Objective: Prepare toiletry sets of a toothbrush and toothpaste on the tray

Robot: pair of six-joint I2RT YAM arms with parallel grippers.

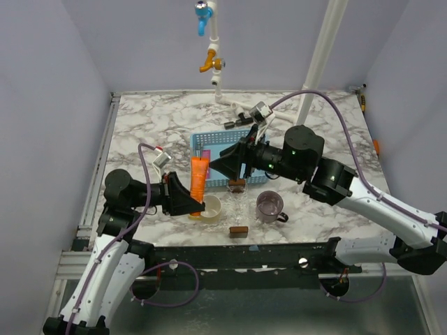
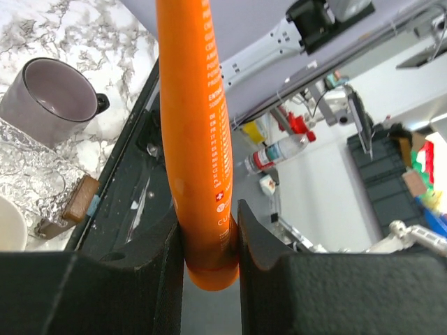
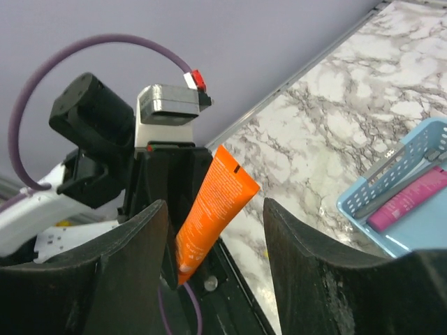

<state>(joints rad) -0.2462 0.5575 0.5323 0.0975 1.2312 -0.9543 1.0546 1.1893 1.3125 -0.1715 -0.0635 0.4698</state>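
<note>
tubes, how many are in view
2: an orange tube held in the left gripper, a pink one in the blue basket; more may be hidden behind the right arm.

Toothpaste (image 2: 195,139): upper end cut off at frame top. Blue basket (image 3: 391,178), pink tube (image 3: 412,199): cut off at right edge.

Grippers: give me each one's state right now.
Left gripper: closed on the toothpaste.
Right gripper: open, holding nothing.
</note>
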